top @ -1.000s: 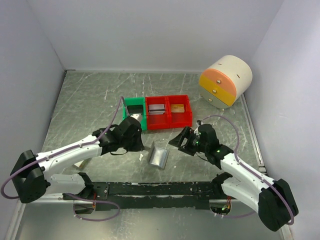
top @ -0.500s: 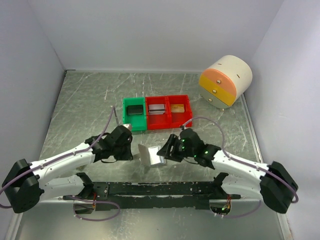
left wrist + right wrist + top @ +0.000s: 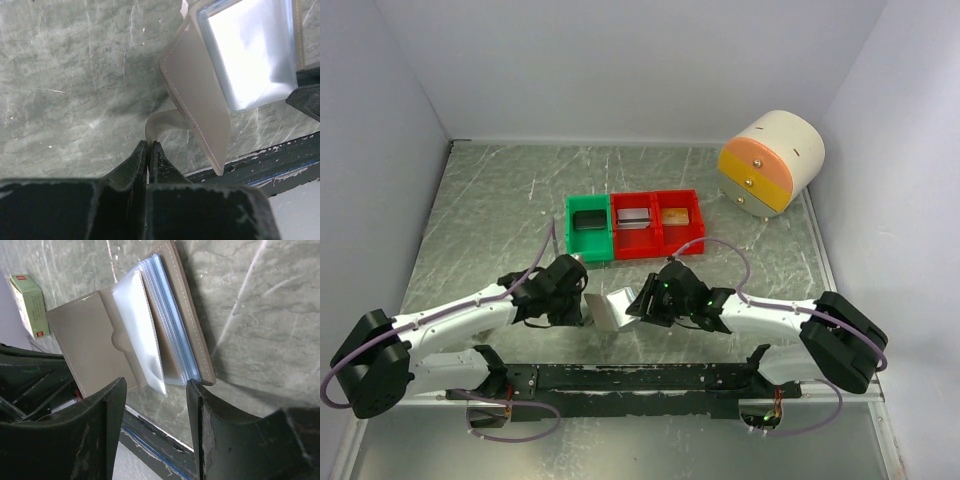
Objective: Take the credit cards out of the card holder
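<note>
The grey card holder (image 3: 611, 306) stands partly open on the table between my two grippers. My left gripper (image 3: 149, 144) is shut on its grey strap, with the outer panel (image 3: 197, 107) rising just beyond the fingers. My right gripper (image 3: 155, 392) is open right below the holder's lower edge, and its fingertips touch nothing. Clear and pale blue pockets (image 3: 170, 325) fan out from the holder (image 3: 85, 350). A tan strip shows between the pockets, and I cannot tell whether it is one of the credit cards. A tan card (image 3: 674, 214) lies in the right red bin.
A green bin (image 3: 588, 228) and a red two-part bin (image 3: 658, 240) sit just behind the holder. A round cream drawer unit (image 3: 772, 160) stands at the back right. A small white-and-red box (image 3: 29, 302) lies beyond the holder. The black rail (image 3: 640, 378) runs along the near edge.
My right gripper has swung left up to the holder, and its jaws have narrowed. My left gripper came nearer and lower and pulled the holder a little left.
</note>
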`<action>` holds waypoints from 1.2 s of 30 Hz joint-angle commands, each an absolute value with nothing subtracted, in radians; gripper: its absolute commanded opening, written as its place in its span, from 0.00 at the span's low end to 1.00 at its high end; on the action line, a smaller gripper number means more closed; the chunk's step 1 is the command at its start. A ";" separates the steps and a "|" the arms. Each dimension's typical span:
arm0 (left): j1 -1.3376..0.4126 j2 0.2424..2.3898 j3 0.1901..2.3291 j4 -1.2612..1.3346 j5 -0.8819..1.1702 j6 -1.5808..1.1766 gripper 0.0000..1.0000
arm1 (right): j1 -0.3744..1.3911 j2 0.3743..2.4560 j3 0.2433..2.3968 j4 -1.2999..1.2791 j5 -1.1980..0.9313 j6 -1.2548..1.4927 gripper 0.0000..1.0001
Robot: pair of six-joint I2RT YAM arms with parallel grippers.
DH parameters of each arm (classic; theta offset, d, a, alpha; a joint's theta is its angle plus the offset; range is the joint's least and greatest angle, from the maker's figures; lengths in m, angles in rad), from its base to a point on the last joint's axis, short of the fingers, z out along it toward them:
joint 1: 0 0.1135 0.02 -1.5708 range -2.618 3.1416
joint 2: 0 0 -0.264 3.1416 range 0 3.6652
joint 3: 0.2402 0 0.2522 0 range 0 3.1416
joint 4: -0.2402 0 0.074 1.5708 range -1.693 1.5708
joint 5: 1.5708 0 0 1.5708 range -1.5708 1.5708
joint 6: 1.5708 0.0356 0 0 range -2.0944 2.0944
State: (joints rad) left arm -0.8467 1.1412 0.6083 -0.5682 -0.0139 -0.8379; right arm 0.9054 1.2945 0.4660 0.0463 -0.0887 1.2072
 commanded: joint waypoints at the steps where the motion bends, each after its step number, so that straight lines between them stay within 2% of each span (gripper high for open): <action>1: -0.842 1.152 0.667 -0.617 -0.026 -0.799 0.07 | 0.913 1.303 0.486 0.124 -0.061 1.235 0.51; 9: -0.842 1.134 0.662 -0.630 -0.039 -0.804 0.07 | 0.917 1.257 0.543 -0.030 -0.006 1.203 0.54; 19: -0.843 1.146 0.657 -0.623 -0.031 -0.803 0.07 | 0.921 1.335 0.579 0.004 -0.051 1.173 0.54; 27: -0.842 1.145 0.653 -0.630 -0.030 -0.795 0.07 | 0.934 1.291 0.624 -0.162 0.068 1.177 0.58; 36: -0.842 1.143 0.656 -0.633 -0.035 -0.795 0.07 | 0.937 1.293 0.606 -0.050 -0.010 1.145 0.60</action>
